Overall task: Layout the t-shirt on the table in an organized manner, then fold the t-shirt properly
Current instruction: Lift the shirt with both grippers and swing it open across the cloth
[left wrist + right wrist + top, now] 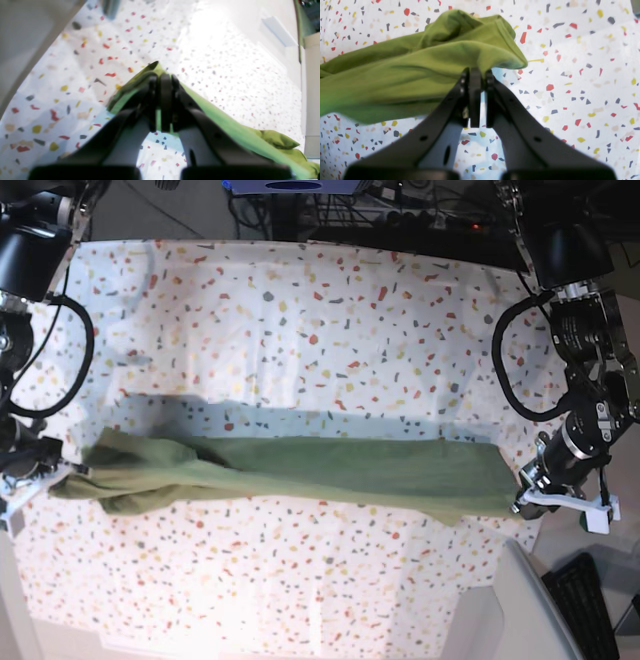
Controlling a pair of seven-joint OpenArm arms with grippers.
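Both hands pinch the t-shirt (pixel 300 468): left hand (pixel 163 80) and right hand (pixel 476 72) each closed on an opposite end, cloth stretched between them just above the surface (pixel 300 310). Layout step in hand; next move likely needs lowering it evenly and spreading it flat.

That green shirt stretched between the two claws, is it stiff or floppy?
Probably floppy: the t-shirt sags and bunches between the left gripper and right gripper. Likely light, since small pinches at its ends hold it above the table.

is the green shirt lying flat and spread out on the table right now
No, in the base view the t-shirt hangs bunched in a narrow band, stretched between both grippers.
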